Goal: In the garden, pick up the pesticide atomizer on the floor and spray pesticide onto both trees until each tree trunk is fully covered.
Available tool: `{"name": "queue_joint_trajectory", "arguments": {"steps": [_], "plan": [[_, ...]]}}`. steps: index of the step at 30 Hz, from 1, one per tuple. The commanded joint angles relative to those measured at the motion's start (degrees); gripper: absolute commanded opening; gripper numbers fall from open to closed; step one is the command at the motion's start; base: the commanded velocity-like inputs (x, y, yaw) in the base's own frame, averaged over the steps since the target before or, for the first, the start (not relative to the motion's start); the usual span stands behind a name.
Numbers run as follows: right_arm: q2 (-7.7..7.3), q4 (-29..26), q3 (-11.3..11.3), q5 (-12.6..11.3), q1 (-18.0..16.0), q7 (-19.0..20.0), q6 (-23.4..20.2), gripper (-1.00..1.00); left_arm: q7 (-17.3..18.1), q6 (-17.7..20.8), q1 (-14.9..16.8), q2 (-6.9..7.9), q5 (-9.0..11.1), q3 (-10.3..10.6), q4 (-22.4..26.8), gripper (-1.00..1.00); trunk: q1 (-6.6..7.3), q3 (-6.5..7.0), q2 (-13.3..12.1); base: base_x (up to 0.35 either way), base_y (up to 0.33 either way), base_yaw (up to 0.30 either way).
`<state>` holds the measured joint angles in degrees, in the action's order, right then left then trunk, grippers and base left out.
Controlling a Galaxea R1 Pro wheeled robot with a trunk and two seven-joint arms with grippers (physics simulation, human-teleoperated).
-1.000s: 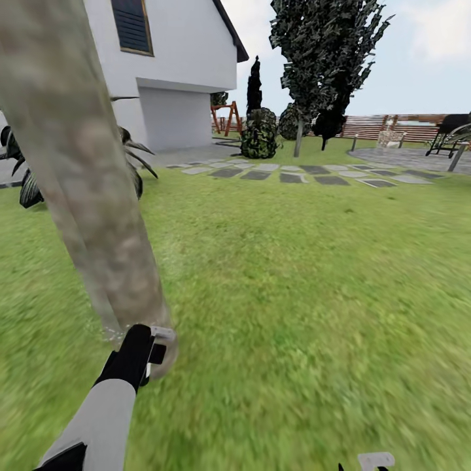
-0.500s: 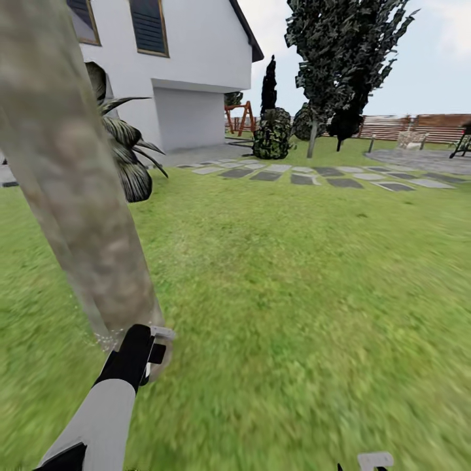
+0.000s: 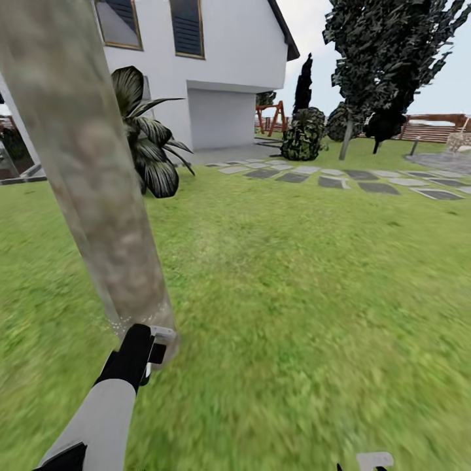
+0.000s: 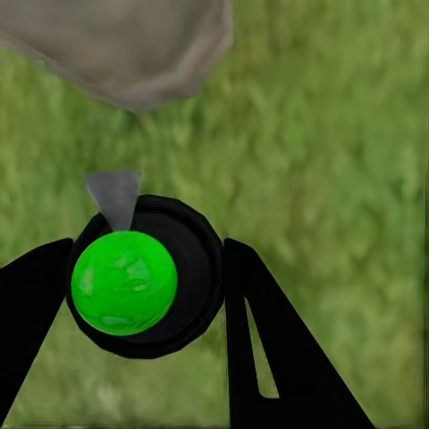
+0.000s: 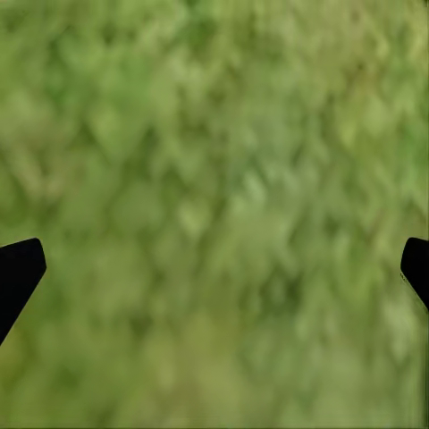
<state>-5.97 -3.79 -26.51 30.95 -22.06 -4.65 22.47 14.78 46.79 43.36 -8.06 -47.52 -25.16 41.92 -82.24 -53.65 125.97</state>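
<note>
The left gripper point(image 4: 143, 295) jaws hold the pesticide atomizer point(image 4: 143, 277) near the tree trunk point(image 3: 91, 170); right gripper point(image 5: 214, 268) jaws wide.

Flat, even daylight is lighting a soft, low-detail simulator render.

Bright, diffuse light is falling evenly over the grass lawn point(image 3: 294, 261), with no cast shadows showing under the tree trunk point(image 3: 91, 170) or the shrubs. The near grass is smearing into a blur, while the far house wall point(image 3: 235, 52) and fence point(image 3: 435, 127) are staying fairly crisp. The near trunk is leaning and stretching towards the left edge, as wide-angle distortion. In both wrist views the grass is reading as mushy, out-of-focus blotches. A glossy highlight is sitting on the green ball point(image 4: 123, 281).
</note>
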Motion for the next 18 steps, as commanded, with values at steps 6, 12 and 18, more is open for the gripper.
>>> {"name": "queue_joint_trajectory", "arguments": {"steps": [6, 12, 18], "plan": [[0.0, 0.1, -0.4, 0.6, -0.1, -0.3, 0.2, 1.0, 0.5, 0.1, 0.1, -0.11, -0.6, -0.3, 0.1, -1.0, 0.01, -0.05, 0.0, 0.0, -0.273, 0.217], [0.0, 0.1, -0.4, 0.6, -0.1, -0.3, 0.2, 1.0, 0.5, 0.1, 0.1, -0.11, -0.6, -0.3, 0.1, -1.0, 0.01, -0.05, 0.0, 0.059, -0.273, 0.011], [0.0, 0.1, -0.3, 0.6, -0.1, -0.3, 0.2, 1.0, 0.5, 0.1, 0.1, -0.06, -0.5, -0.3, 0.1, -1.0, 0.01, -0.05, 0.0, 0.138, -0.271, 0.05]]}}
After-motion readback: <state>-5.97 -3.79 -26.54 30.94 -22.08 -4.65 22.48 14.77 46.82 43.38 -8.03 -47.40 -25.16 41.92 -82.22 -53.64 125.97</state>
